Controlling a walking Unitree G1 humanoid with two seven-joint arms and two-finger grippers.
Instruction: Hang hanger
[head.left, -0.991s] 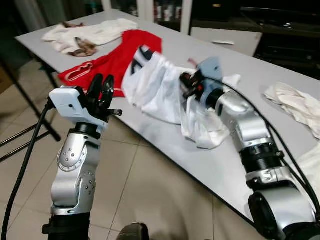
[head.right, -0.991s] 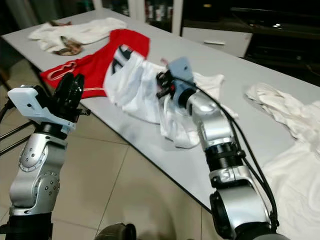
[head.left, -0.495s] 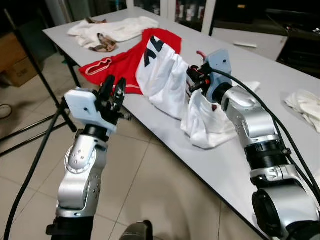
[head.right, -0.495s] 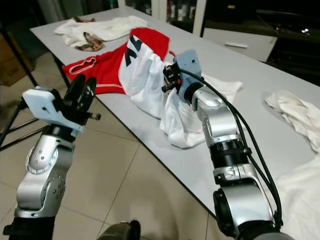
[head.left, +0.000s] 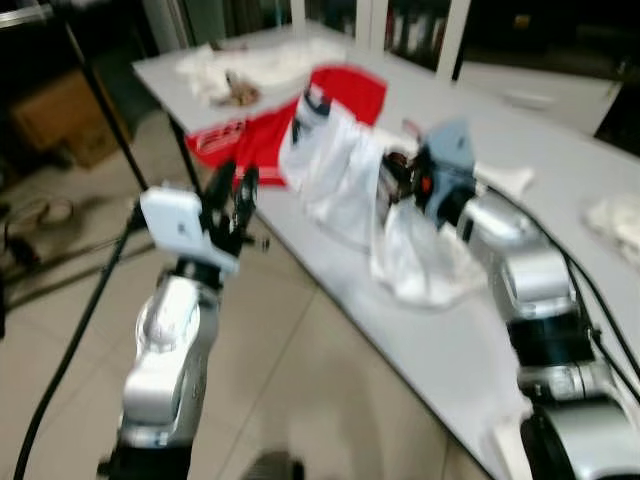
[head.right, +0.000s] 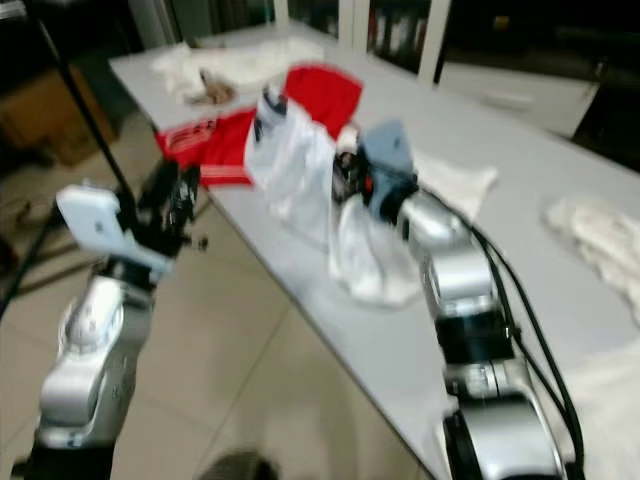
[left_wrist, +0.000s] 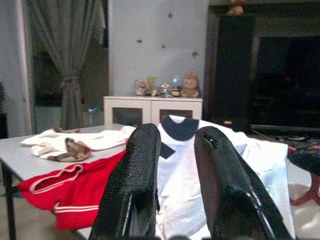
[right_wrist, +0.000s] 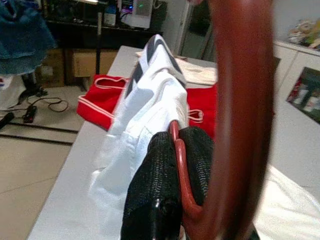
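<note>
Hanger lifted with shirt aboard, rail yet to reach

At frame centre, the right claw (head.left: 392, 178) clenches the red hanger (right_wrist: 186, 197) carrying a white shirt (head.left: 335, 170) above the desk (head.left: 560, 140); left claw (head.left: 232, 190) stands released. Judged best: keep the grip firm, hook upright.

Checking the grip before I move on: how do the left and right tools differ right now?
The left tool is open, its fingers apart with nothing between them; the right tool is shut on the red hanger. The left tool is raised over the floor beside the table; the right tool is over the table, at the white shirt that hangs on the hanger. Both have two black fingers and point toward the clothes on the table.
</note>
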